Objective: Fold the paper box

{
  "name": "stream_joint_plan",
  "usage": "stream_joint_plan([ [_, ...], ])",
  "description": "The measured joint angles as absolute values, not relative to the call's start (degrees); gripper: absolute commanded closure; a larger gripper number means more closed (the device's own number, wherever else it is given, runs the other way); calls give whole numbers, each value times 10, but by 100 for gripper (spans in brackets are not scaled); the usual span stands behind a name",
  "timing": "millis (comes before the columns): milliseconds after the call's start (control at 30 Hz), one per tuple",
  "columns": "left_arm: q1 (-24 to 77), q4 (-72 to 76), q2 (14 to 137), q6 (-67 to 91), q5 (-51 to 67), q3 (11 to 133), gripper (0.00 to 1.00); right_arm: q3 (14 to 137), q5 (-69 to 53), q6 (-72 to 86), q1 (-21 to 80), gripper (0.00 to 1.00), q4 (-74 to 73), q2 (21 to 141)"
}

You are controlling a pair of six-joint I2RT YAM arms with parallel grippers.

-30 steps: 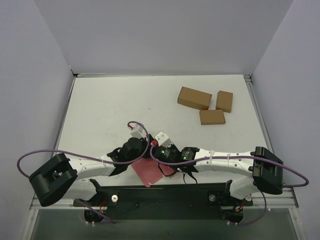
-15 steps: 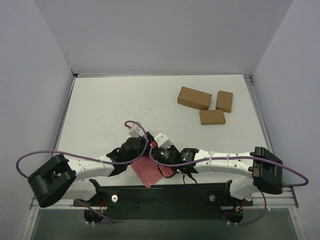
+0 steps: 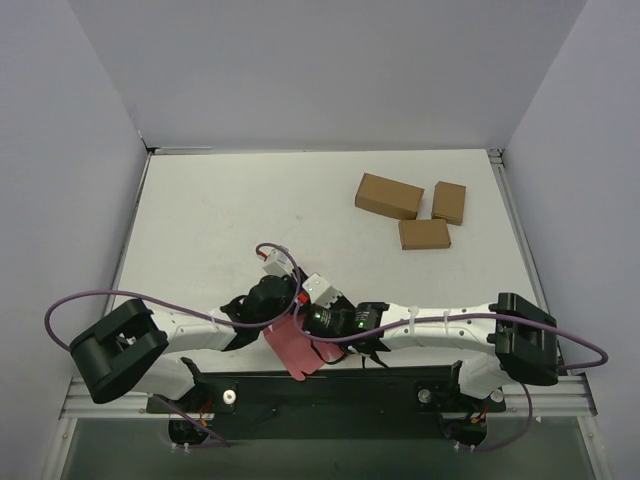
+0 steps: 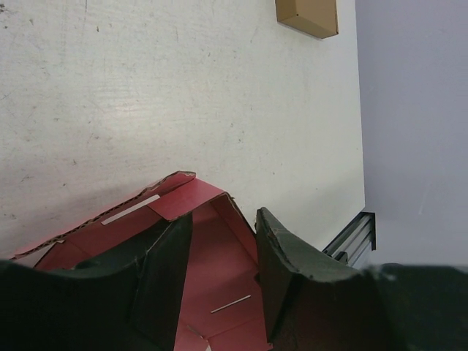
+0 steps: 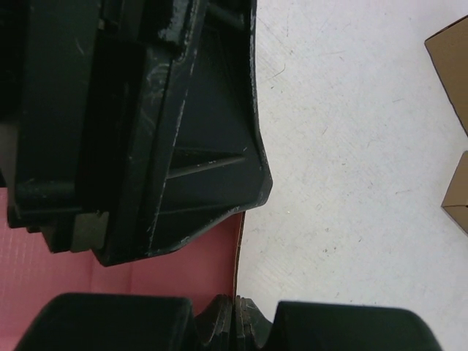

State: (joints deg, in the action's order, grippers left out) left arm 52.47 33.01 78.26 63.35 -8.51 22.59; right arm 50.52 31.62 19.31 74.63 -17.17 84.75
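The pink-red paper box [image 3: 297, 348] lies partly folded at the table's near edge, between both wrists. In the left wrist view its floor [image 4: 212, 270] and raised side walls show. My left gripper [image 4: 224, 227] stands open over it, one finger [image 4: 164, 270] above the floor and the other finger [image 4: 289, 270] outside the right wall, close against it. My right gripper [image 5: 235, 311] is shut on the box's edge [image 5: 183, 274], which runs straight into its closed fingertips. Seen from above, the left gripper [image 3: 283, 308] and the right gripper [image 3: 305, 322] crowd together over the box.
Three brown cardboard boxes [image 3: 388, 196], [image 3: 449, 202], [image 3: 424, 234] lie at the far right of the table. One of them [image 4: 308, 16] shows at the top of the left wrist view. The left arm's black body [image 5: 146, 131] fills the upper left of the right wrist view.
The left gripper's fingers have drawn closer together over the box. The right wrist has shifted a little to the left, nearer the left gripper. The box has stayed at the near edge.
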Motion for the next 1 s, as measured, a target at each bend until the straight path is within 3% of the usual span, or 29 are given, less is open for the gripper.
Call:
stream_joint_plan([
  [333, 524, 337, 796, 642, -85, 226, 45, 523, 355, 182, 767, 100, -188, 873],
  [467, 524, 342, 808, 648, -81, 226, 58, 523, 362, 179, 770, 100, -194, 880],
  [733, 524, 363, 808, 658, -68, 227, 69, 524, 378, 176, 781, 97, -202, 880],
  [767, 524, 365, 808, 658, -66, 227, 75, 525, 380, 175, 783, 96, -205, 880],
  [1000, 524, 386, 822, 673, -57, 227, 90, 534, 399, 172, 793, 93, -218, 891],
])
